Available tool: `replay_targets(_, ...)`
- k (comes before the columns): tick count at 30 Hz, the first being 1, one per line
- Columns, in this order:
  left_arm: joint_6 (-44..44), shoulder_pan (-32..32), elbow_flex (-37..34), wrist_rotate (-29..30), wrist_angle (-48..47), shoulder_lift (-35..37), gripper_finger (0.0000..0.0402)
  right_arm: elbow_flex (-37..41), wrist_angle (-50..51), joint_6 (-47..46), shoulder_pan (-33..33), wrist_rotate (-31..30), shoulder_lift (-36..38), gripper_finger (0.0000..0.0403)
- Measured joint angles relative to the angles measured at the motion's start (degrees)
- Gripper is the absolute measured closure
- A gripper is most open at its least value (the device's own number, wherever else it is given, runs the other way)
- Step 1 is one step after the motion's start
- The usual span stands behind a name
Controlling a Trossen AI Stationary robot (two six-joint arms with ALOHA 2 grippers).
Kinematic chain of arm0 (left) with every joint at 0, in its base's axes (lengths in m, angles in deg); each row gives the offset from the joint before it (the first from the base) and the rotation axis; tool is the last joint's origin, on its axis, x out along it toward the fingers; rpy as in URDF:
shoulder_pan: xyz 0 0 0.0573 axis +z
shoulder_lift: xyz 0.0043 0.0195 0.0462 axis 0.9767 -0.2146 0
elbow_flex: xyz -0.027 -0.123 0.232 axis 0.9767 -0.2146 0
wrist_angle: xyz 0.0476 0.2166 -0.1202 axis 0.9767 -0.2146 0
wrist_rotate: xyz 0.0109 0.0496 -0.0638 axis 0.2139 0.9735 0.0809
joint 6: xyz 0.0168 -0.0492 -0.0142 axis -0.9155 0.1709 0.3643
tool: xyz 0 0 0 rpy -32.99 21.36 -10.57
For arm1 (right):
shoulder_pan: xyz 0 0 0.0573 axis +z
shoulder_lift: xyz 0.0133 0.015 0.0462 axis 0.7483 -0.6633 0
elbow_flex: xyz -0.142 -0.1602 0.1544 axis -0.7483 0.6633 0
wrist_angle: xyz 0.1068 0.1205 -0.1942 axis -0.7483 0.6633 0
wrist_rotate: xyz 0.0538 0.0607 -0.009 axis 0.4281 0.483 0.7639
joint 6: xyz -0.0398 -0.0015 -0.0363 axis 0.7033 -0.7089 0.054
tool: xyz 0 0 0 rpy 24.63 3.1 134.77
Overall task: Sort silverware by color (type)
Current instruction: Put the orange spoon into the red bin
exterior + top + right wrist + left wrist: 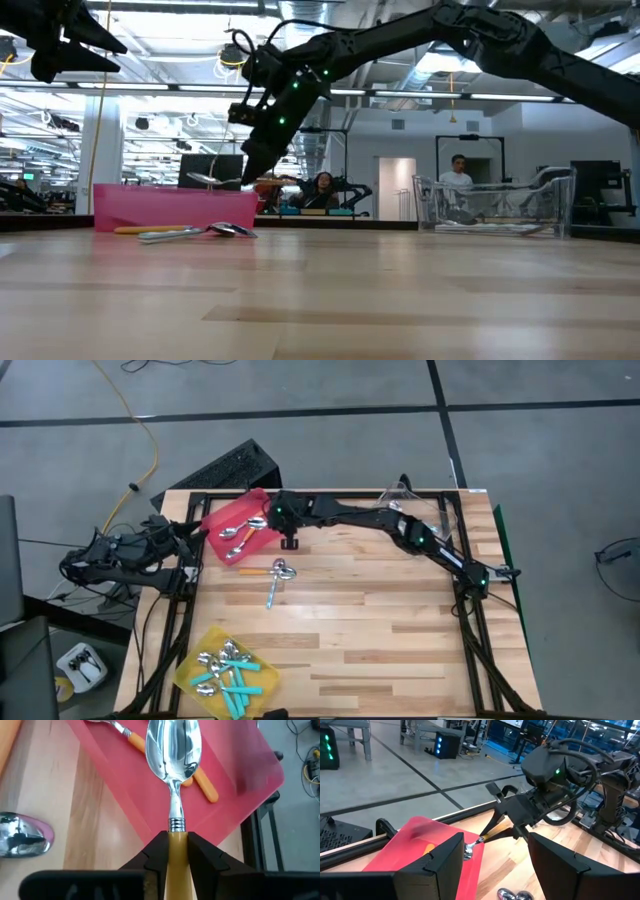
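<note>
My right gripper [177, 851] is shut on an orange-handled spoon [174, 750], whose shiny bowl hangs over the red bin [222, 518] at the table's far left. More orange-handled spoons [200, 780] lie inside that bin. The low view shows the held spoon [213, 180] just above the bin's wall [170, 208]. On the bare table beside the bin lie an orange-handled spoon [252, 571] and a light-blue-handled spoon [273, 592]. My left gripper [495, 851] waits part open high above the table's left edge, holding nothing. My right gripper pinches the spoon's orange handle [177, 840] between its two fingers, just behind the metal collar. The spoon sticks straight out ahead along the fingers. The fingers slant down from the table's right side. The spoon is lifted clear, about level, bowl over the red bin.
A yellow bin [200, 660] with several teal-handled spoons stands at the near left corner. A clear bin [440, 510] stands at the far right. The middle and right of the wooden table [400, 630] are bare. People [458, 175] show in the room beyond.
</note>
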Motion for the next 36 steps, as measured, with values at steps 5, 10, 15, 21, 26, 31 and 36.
replay_targets(5, 0.0, 0.0, 0.0, 0.0, 0.0, 0.0, 0.0196, 0.0, -0.5, 0.3, 0.0, 0.0, 0.1, 0.0296)
replay_targets(10, 0.0, 0.0, 0.0, 0.0, 0.0, 0.0, 0.0196, 0.0, 0.0, 1.8, 0.1, 0.0, 0.1, 0.0262)
replay_targets(15, 0.0, 0.0, 0.0, 0.0, 0.0, 0.0, 0.0196, 0.0, -0.2, 1.8, 0.4, -0.8, 0.1, 0.0204)
replay_targets(21, 0.0, 0.0, 0.0, 0.0, 0.0, 0.0, 0.0196, 0.0, -0.8, 2.8, 1.2, -2.8, 1.4, 0.0168)
replay_targets(26, 0.0, 0.0, 0.0, 0.0, 0.0, 0.0, 0.0196, -0.1, -0.4, 0.0, 3.3, -2.7, 4.5, 0.0171)
replay_targets(31, 0.0, 0.0, 0.0, 0.0, 0.0, 0.0, 0.0196, -0.1, -0.1, -5.7, 7.4, 0.6, 5.9, 0.0172)
replay_targets(36, 0.0, 0.0, 0.0, 0.0, 0.0, 0.0, 0.0196, -0.2, -1.8, -7.7, 10.9, 2.6, 4.1, 0.0172)
